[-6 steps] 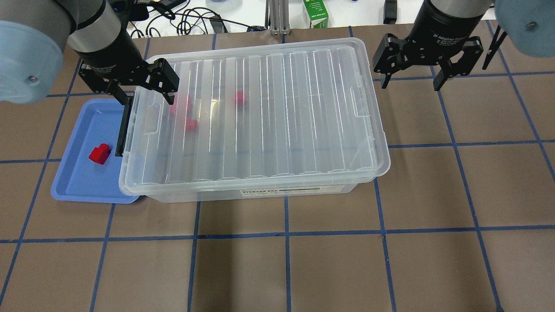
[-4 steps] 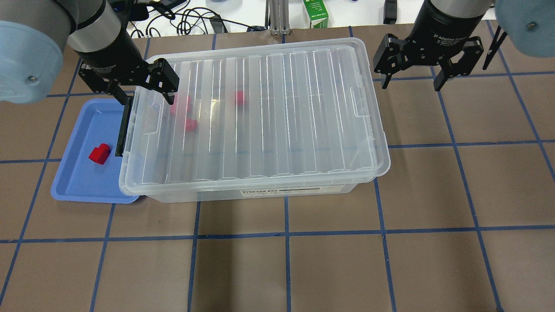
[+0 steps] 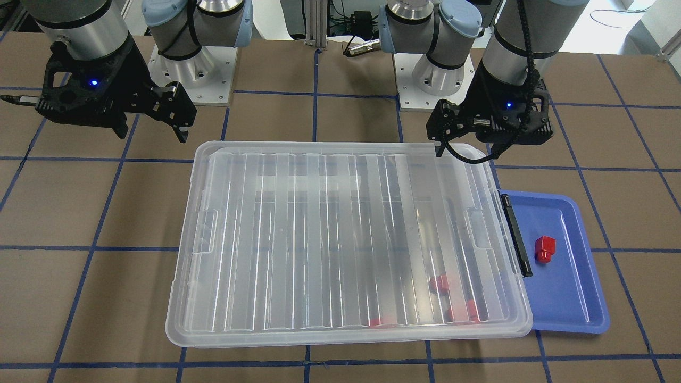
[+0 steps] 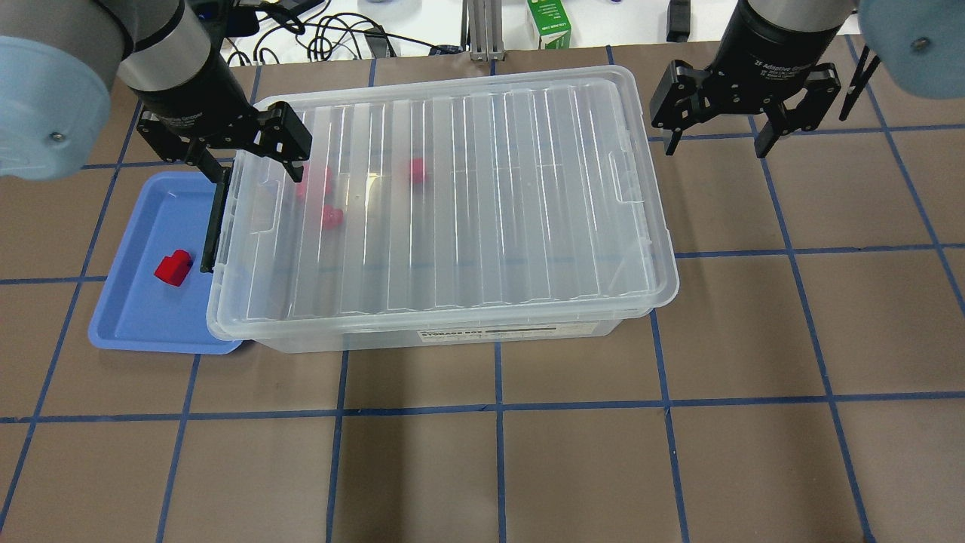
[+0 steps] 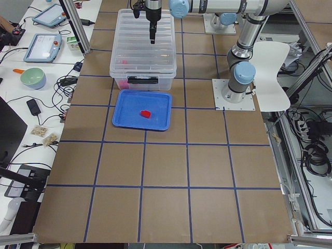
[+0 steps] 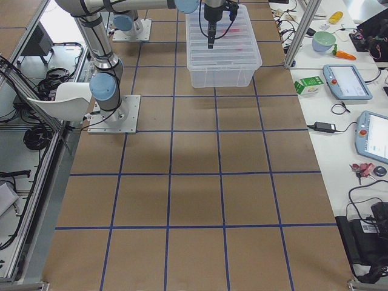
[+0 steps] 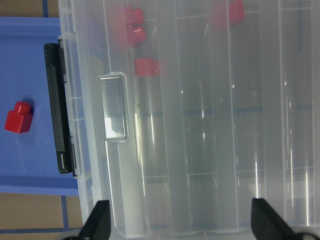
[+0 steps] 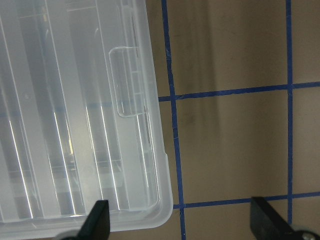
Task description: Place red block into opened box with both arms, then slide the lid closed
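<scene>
The clear box [image 4: 482, 336] stands mid-table with the ridged lid [image 4: 467, 196] lying flat over its whole top. Through the lid I see red blocks [image 4: 330, 217] near the box's left end. Another red block [image 4: 173, 268] lies on the blue tray [image 4: 136, 317], also seen as red block [image 7: 18, 117] in the left wrist view. My left gripper [image 4: 260, 175] hangs open above the lid's left end, by the black latch [image 7: 59, 107], holding nothing. My right gripper [image 4: 715, 149] is open over bare table just right of the box, empty too.
The blue tray [image 3: 574, 308] sits partly tucked under the box's latch end. Cables and a green carton [image 4: 549, 23] lie beyond the far table edge. Brown table with blue grid tape [image 4: 497, 407] stretches in front of the box.
</scene>
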Tool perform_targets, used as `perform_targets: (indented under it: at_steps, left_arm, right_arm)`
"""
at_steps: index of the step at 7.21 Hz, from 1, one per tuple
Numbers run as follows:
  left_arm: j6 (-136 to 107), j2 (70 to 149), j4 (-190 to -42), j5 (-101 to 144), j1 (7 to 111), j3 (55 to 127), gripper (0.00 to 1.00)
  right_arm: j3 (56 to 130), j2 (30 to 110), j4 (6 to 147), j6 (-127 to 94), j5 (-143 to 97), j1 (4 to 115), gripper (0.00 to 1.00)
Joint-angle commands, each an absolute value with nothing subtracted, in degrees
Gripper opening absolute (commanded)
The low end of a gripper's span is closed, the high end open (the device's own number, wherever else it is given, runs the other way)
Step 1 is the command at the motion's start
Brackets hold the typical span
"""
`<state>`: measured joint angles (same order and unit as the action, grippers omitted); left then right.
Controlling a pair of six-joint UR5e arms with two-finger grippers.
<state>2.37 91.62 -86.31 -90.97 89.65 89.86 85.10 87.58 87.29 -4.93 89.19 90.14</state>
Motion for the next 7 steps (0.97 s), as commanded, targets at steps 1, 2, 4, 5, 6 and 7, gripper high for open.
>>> perform_targets:
  at_steps: [1, 2, 4, 5, 6, 7]
  left_arm:
    - [2.4, 91.7, -86.3, -91.0, 89.6, 89.8, 1.00]
    - [2.4, 91.7, -86.3, -91.0, 89.6, 89.9, 1.00]
    - [2.4, 91.7, -86.3, -91.0, 89.6, 89.9, 1.00]
    - [2.4, 91.7, -86.3, -91.0, 89.6, 89.8, 1.00]
    - [2.4, 91.7, -86.3, -91.0, 89.6, 89.9, 1.00]
    - [2.4, 91.7, -86.3, -91.0, 89.5, 89.8, 1.00]
  right_arm:
    - [85.3, 84.0, 87.4, -5.1, 88.2, 89.2, 1.00]
    - [85.3, 84.3, 87.3, -5.0, 88.9, 89.3, 1.00]
    - [85.9, 81.0, 90.3, -5.0, 88.7, 89.2, 1.00]
    - [86.1, 78.4, 96.3, -5.1, 89.2, 89.2, 1.00]
    - [86.3, 77.3, 96.4, -5.4, 88.9, 89.2, 1.00]
    - [86.7, 76.4, 96.2, -5.3, 89.1, 89.1, 1.00]
